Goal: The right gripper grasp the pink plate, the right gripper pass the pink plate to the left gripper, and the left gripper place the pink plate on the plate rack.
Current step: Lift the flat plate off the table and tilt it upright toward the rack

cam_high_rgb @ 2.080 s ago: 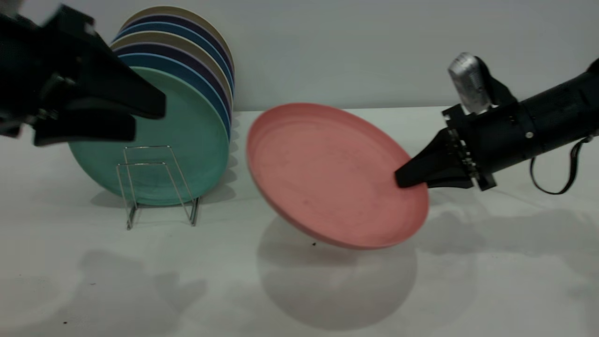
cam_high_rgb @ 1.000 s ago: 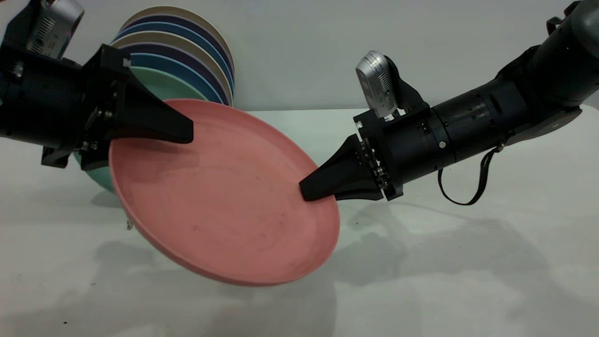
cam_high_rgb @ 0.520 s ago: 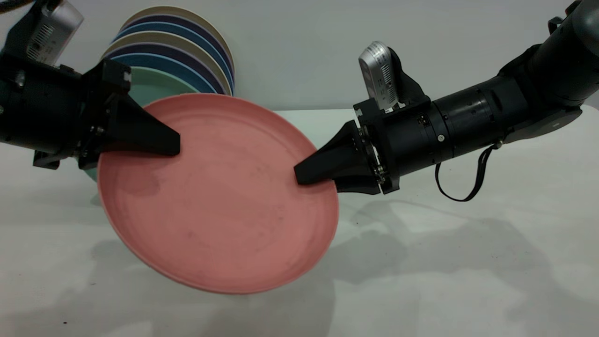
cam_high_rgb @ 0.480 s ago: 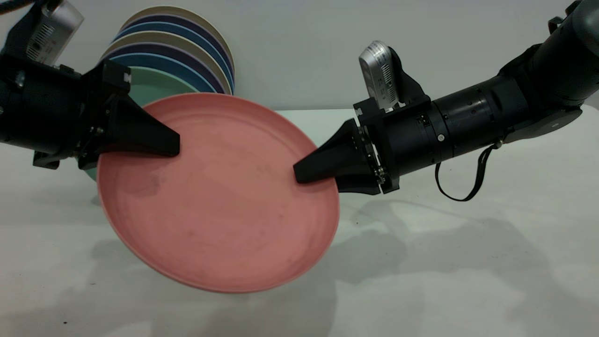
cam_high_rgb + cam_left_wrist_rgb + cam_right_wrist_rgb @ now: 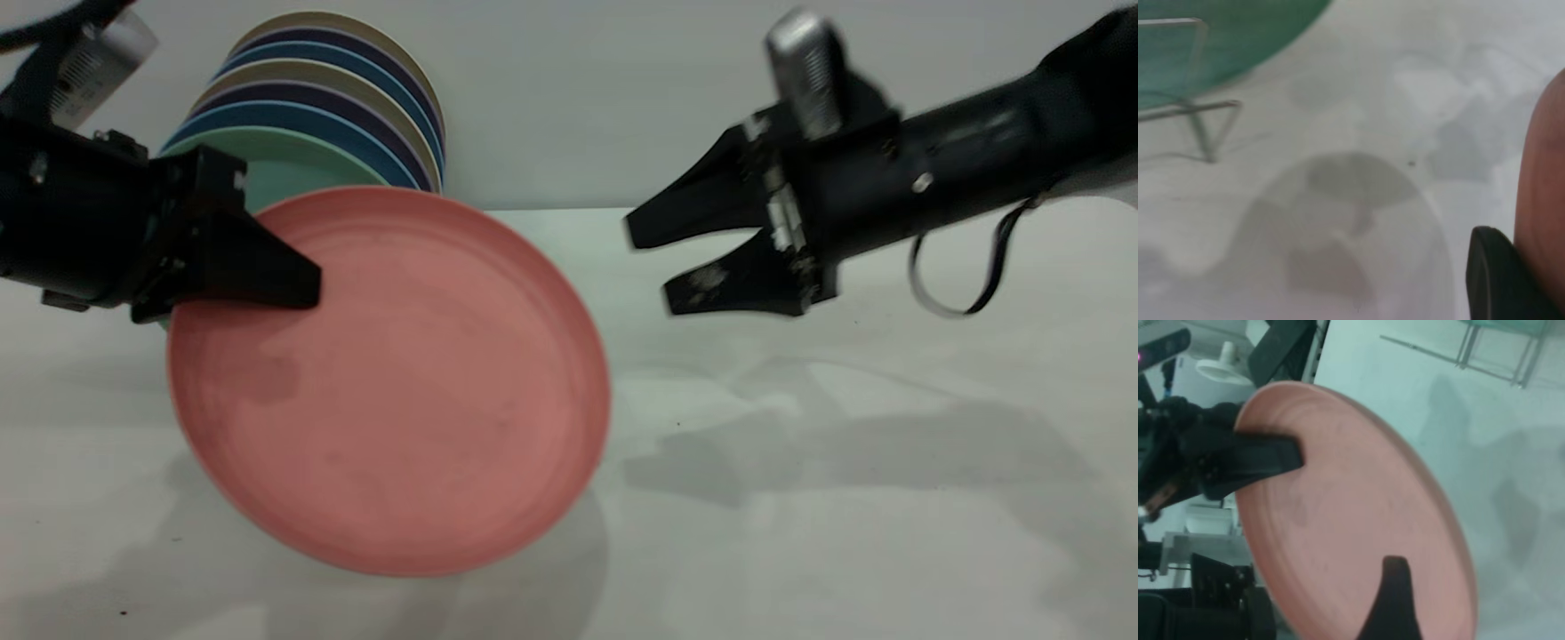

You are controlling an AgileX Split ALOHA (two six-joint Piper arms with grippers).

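The left gripper (image 5: 298,289) is clamped on the plate's (image 5: 391,382) upper-left rim, holding it tilted above the table (image 5: 845,498). The right gripper (image 5: 653,267) hangs wide open, empty, well clear. One-edge hold (shallow) could let the plate pivot or slip before reaching the rack (image 5: 1198,113).

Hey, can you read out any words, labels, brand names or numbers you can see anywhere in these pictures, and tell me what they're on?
No readable text in any view.
The pink plate, held by the left claw, carries only faint scuffs, no lettering.
The open right claw has a pale smudge on one finger, too blurred to read as a mark.
The stacked plates behind are plain.
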